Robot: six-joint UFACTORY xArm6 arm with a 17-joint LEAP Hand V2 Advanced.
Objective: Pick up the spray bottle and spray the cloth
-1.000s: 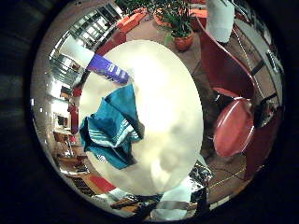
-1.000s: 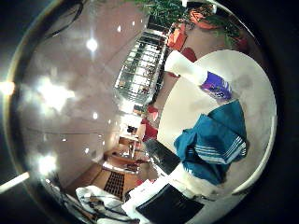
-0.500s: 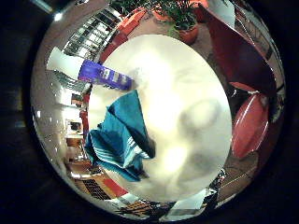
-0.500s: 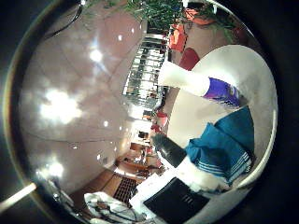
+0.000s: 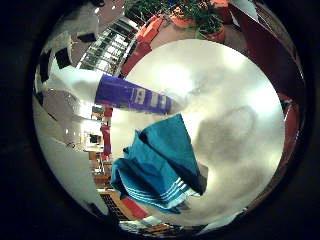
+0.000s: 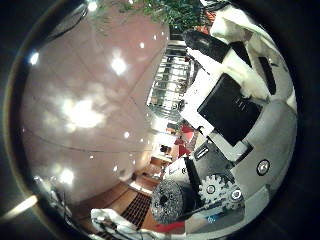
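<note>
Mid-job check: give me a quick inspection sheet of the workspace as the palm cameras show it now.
Surface: round white table, glossy.
Job's things: spray bottle with a blue label, close to the palm, at the table's edge beside the teal cloth, which lies crumpled on the table.
Clutter: nothing seen.
Hand: white and black parts of the hand fill the thumb side view; grip cannot be told.
Cables: left out.
Surroundings: potted plant, red chairs.

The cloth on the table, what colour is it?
Teal cloth with white stripes; little finger side view.
</note>
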